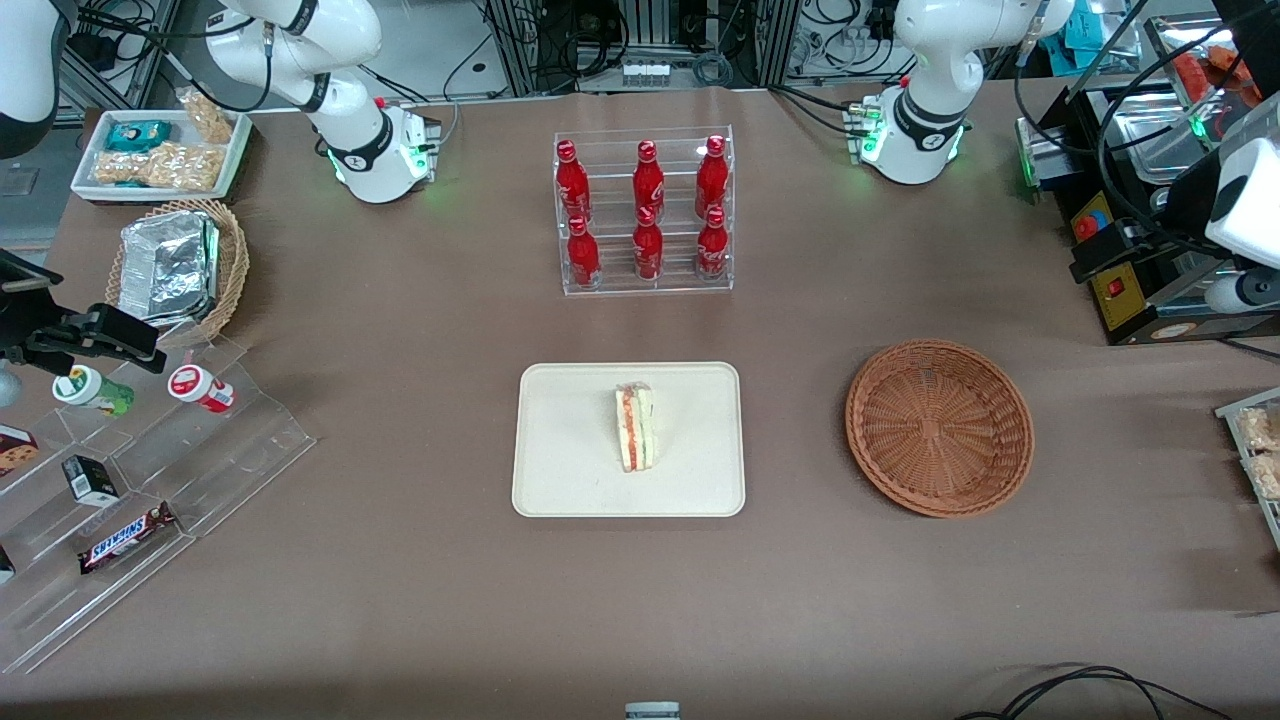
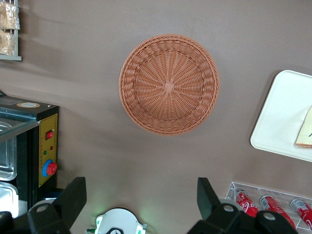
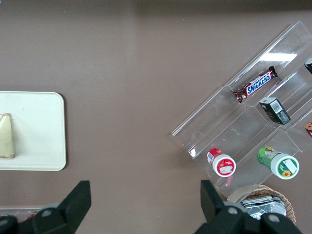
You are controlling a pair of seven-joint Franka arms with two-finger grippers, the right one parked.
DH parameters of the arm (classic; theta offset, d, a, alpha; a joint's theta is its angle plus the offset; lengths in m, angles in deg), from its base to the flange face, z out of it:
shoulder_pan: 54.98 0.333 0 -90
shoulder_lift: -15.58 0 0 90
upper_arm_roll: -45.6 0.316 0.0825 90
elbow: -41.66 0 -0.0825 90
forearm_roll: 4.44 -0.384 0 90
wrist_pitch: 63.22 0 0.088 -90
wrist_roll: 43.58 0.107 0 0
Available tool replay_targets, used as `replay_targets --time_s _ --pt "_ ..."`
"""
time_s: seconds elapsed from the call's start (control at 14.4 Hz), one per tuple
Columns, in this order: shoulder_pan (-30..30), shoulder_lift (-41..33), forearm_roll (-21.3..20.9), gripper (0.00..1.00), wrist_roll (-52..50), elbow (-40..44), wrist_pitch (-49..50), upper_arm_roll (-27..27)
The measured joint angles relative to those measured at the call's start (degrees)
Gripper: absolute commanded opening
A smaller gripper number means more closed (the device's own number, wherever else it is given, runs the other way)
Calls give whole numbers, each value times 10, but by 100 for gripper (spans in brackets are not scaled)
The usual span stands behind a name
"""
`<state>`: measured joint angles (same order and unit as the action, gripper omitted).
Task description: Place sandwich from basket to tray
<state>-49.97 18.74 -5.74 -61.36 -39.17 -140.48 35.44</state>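
The sandwich [image 1: 636, 428], a wrapped wedge with red and green filling, stands on the cream tray [image 1: 570, 450] at the table's middle. The reddish-brown wicker basket [image 1: 940, 428] is empty and lies beside the tray, toward the working arm's end. My gripper [image 2: 141, 195] is open and empty, high above the table, and looks down on the basket [image 2: 169, 85], well apart from it. A corner of the tray [image 2: 280, 117] and an edge of the sandwich [image 2: 306, 131] show in the left wrist view. The right wrist view shows the tray [image 3: 34, 131] and the sandwich [image 3: 6, 136].
A clear rack of red bottles [image 1: 647, 210] stands farther from the camera than the tray. A control box with a red button [image 1: 1115, 270] sits at the working arm's end. A foil-filled tan basket [image 1: 175, 265], a white snack tray [image 1: 160, 150] and an acrylic snack shelf [image 1: 130, 470] lie at the parked arm's end.
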Motion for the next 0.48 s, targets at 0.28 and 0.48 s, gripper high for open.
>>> replay_targets --time_s 0.28,0.48 --pt "-1 -1 0 100 86 0 0 0" --pt "-3 -2 0 100 102 0 0 -3"
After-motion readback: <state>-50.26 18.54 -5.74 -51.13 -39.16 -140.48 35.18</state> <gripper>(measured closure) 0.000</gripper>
